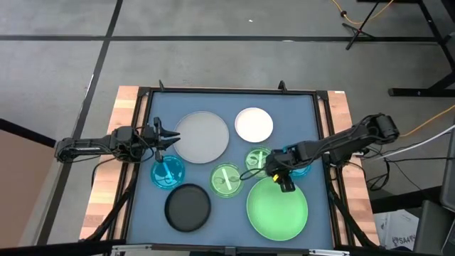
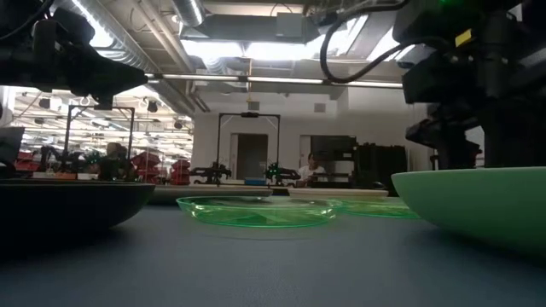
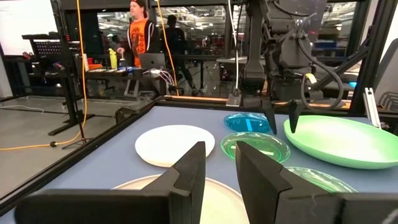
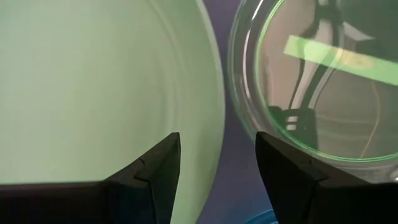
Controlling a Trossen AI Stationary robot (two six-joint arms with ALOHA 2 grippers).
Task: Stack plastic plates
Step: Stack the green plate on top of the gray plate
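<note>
Eight plates lie flat and apart on the blue mat. The large grey plate (image 1: pixel 202 136) and the white plate (image 1: pixel 254 124) lie far. The two small green plates (image 1: pixel 259 158) (image 1: pixel 227 180) are in the middle. One blue plate (image 1: pixel 168 172) lies left, the other (image 1: pixel 300 169) partly under the right arm. The black plate (image 1: pixel 188 207) and the large light green plate (image 1: pixel 277 208) lie near. My left gripper (image 1: pixel 165 136) is open, level at the grey plate's left rim (image 3: pixel 140 185). My right gripper (image 1: pixel 282 181) is open and points down, with the light green plate's far rim (image 4: pixel 211 118) between its fingers.
A dark raised frame (image 1: pixel 227 91) borders the mat on all sides, with wooden table edges (image 1: pixel 121 114) outside it. Bare mat shows along the far left corner (image 1: pixel 160 107) and between the black and light green plates (image 1: pixel 227 217). People stand in the room beyond the table (image 3: pixel 138 31).
</note>
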